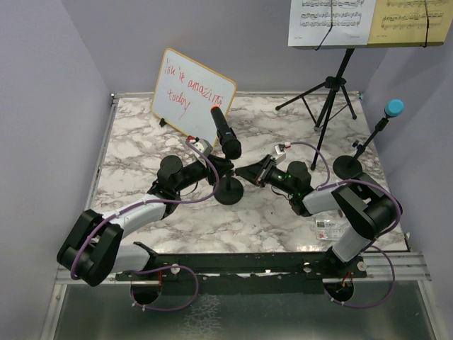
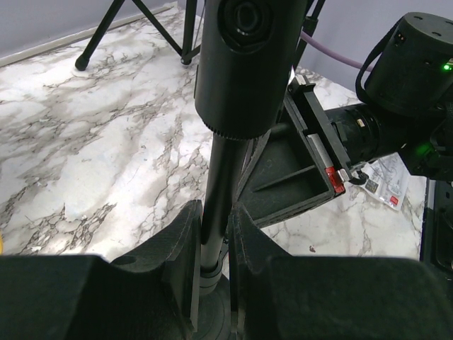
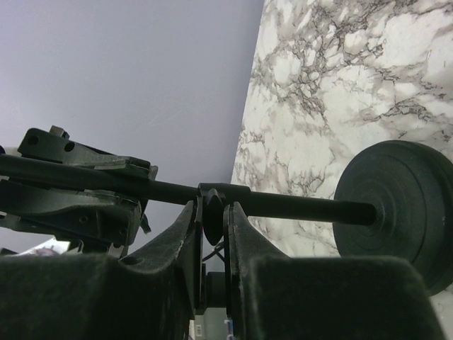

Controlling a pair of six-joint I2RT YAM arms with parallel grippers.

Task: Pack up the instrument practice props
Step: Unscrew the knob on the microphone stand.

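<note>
- Standing mid-table: black microphone [image 1: 227, 133] on its round-based mic holder [image 1: 228, 191].
- Left gripper [image 2: 212, 241]: clamped high on the holder's pole [image 2: 216, 177], axis vertical.
- Right gripper [image 3: 212, 219]: narrow, pinching the same pole from the opposite side.

— Count?
— Two microphones: black microphone [image 1: 227, 136], blue-headed microphone [image 1: 393, 108]. Two round-based black mic holders [image 1: 228, 191] [image 1: 347, 167]. Two music sheets: white sheet [image 1: 331, 21], yellow sheet [image 1: 414, 21].
— Remainder?
— One black tripod music stand [image 1: 333, 88], one wood-framed whiteboard [image 1: 192, 92].
</note>
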